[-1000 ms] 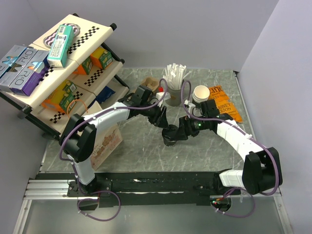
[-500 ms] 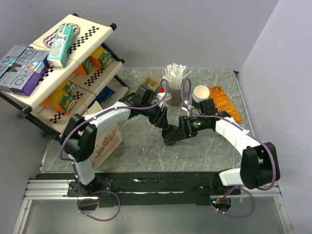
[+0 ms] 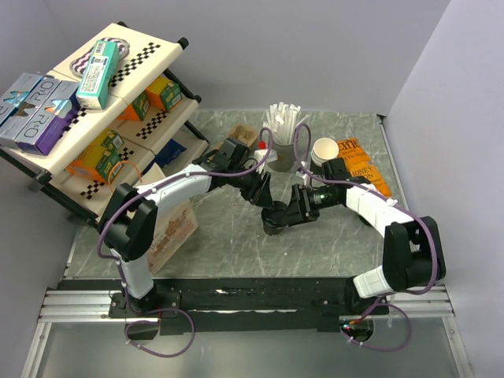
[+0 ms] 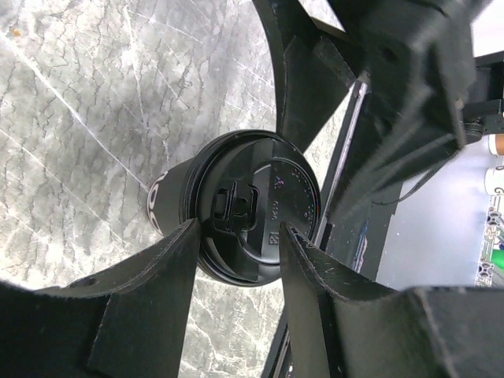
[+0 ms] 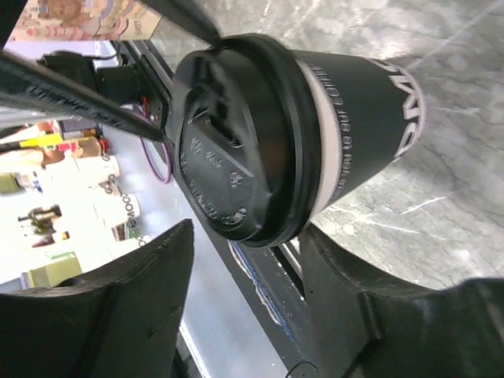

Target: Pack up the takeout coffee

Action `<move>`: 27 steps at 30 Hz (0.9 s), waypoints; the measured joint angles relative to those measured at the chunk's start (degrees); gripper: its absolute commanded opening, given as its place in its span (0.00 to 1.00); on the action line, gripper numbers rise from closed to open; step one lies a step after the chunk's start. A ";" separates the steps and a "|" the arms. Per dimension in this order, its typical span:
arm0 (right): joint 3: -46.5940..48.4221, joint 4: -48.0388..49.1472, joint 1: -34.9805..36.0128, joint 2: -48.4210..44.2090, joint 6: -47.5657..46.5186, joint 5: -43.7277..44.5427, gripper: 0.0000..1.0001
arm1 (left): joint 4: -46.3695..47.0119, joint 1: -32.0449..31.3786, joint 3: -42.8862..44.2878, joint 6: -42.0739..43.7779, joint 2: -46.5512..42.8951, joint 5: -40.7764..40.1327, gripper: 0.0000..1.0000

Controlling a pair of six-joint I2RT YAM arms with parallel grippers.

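The takeout coffee [image 4: 252, 213] is at mid-counter [image 3: 228, 244], its lid pinched by the half-open left tool [image 4: 238, 230]. The right tool [image 5: 246, 232] has narrowed around that lid; I cannot tell if it grips yet. Probably a handover.

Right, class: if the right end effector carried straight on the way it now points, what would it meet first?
The takeout coffee: its lidded top sits just ahead, between the open fingers of the right end effector, so that top would probably be struck first. Depth is hard to judge.
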 measured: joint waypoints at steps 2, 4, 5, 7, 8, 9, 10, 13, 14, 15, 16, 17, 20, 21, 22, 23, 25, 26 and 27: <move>0.00 0.11 -0.66 0.50 0.28 0.04 0.58 | 0.02 -0.04 0.00 0.00 0.00 0.00 0.50; 0.00 0.17 -1.27 1.09 0.55 0.11 0.56 | 0.04 -0.11 0.00 0.00 0.07 0.00 0.50; 0.02 0.17 -1.51 1.36 0.74 0.09 0.55 | 0.17 -0.13 0.00 -0.02 0.11 0.00 0.50; 0.00 0.20 -1.86 1.70 0.87 0.07 0.54 | 0.44 -0.20 0.00 -0.02 0.37 0.00 0.50; 0.02 0.20 -2.01 1.86 0.98 0.02 0.53 | 0.72 -0.22 0.00 -0.04 0.57 0.04 0.50; 0.00 0.24 -2.16 2.01 1.09 -0.09 0.53 | 1.01 -0.22 0.00 -0.07 0.66 0.04 0.50; 0.00 0.22 -2.19 2.12 1.16 -0.20 0.52 | 1.18 -0.22 0.00 -0.09 0.70 0.04 0.50; 0.00 0.22 -2.29 2.43 1.18 -0.50 0.51 | 1.49 -0.24 0.00 -0.09 0.74 0.02 0.50; 0.00 0.22 -2.32 2.45 1.18 -0.52 0.50 | 1.53 -0.24 0.00 -0.09 0.79 0.02 0.50; 0.00 0.26 -2.40 2.49 1.20 -0.59 0.50 | 1.70 -0.24 0.00 -0.17 0.83 0.02 0.50; 0.00 0.31 -2.49 2.56 1.20 -0.63 0.49 | 1.77 -0.24 -0.02 -0.22 0.85 0.02 0.50; 0.00 0.33 -2.60 2.69 1.25 -0.72 0.48 | 1.84 -0.24 -0.02 -0.28 0.92 0.02 0.50; 0.00 0.44 -3.17 3.48 1.64 -1.46 0.45 | 2.58 -0.24 -0.02 -1.09 1.29 0.02 0.49; -0.02 0.50 -3.41 3.78 1.81 -1.81 0.45 | 3.06 -0.24 -0.02 -1.16 1.49 0.00 0.49; -0.02 0.61 -3.76 4.26 2.08 -2.36 0.45 | 3.52 -0.24 -0.02 -1.36 1.77 -0.33 0.49; -0.04 0.72 -4.17 4.90 2.34 -2.89 0.45 | 3.63 -0.24 -0.02 -1.53 2.16 -0.59 0.49; -0.04 1.55 -4.98 6.23 2.69 -3.96 0.44 | 3.56 -0.31 -0.02 -1.86 3.48 -0.96 0.48; -0.04 1.90 -5.29 6.84 2.89 -4.55 0.45 | 3.58 -0.42 -0.02 -2.23 4.20 -0.92 0.48; -0.04 2.05 -5.51 7.30 3.08 -5.09 0.44 | 3.63 -0.59 -0.02 -2.75 4.72 -0.59 0.48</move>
